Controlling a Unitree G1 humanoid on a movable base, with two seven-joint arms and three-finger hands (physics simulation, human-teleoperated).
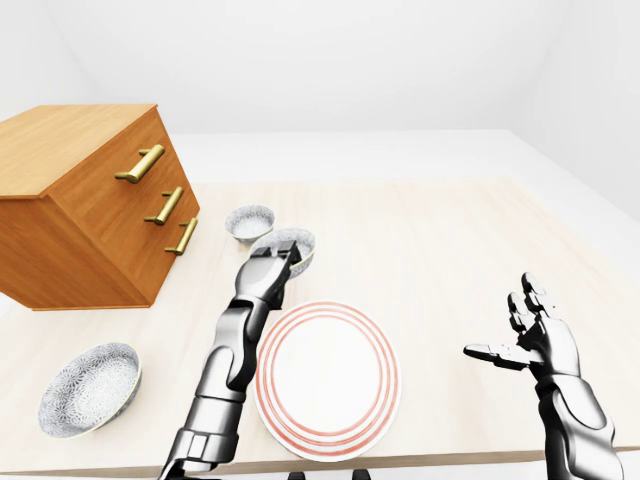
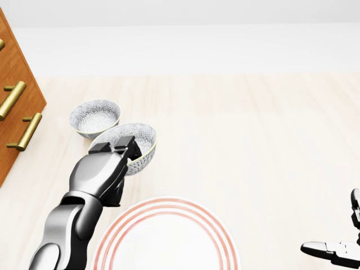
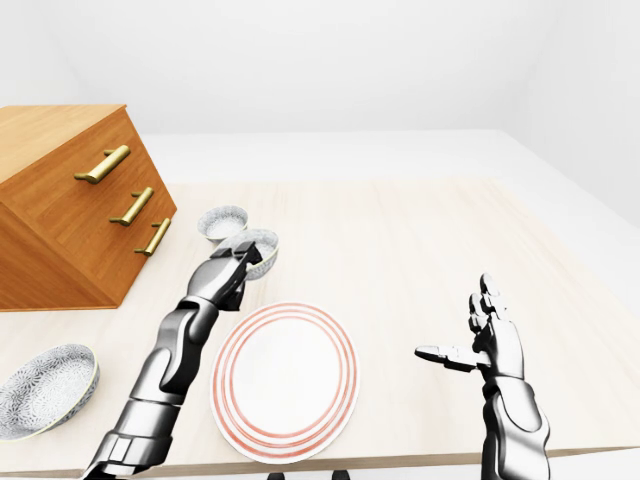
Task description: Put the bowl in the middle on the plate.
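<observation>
Nearest to us, by the bottom edge of the table (image 1: 440,240), the white plate (image 1: 328,378) with red rings round its rim is lying flat and bare. Well off to its left in the left-eye view, a patterned near bowl (image 1: 88,388) is sitting upright by the table's corner. On the right side we are holding our right hand (image 1: 535,335) up over the tabletop, fingers spread and pointing upward in the view, thumb sticking out to the left; it is released and gripping nothing. From the bottom left our left arm (image 2: 67,225) is reaching up past the plate's left rim. Our left hand (image 2: 104,169) is clenching the lower rim of the middle bowl (image 2: 135,138), with dark fingertips (image 2: 125,142) hooking over the edge into it. The middle bowl is tilting rather than sitting level, and in the head view it is hanging just above the plate's top-left rim, not on the plate. It is looking raised off the wood, though we are not able to tell that for certain. Just beyond it the far bowl (image 2: 94,117) is standing upright on the table, its rim overlapping the held bowl's in the head view; whether the two are touching we cannot tell. Further left, a wooden chest of drawers (image 1: 85,200) with three brass handles (image 1: 142,163) is resting on the table's left side.
</observation>
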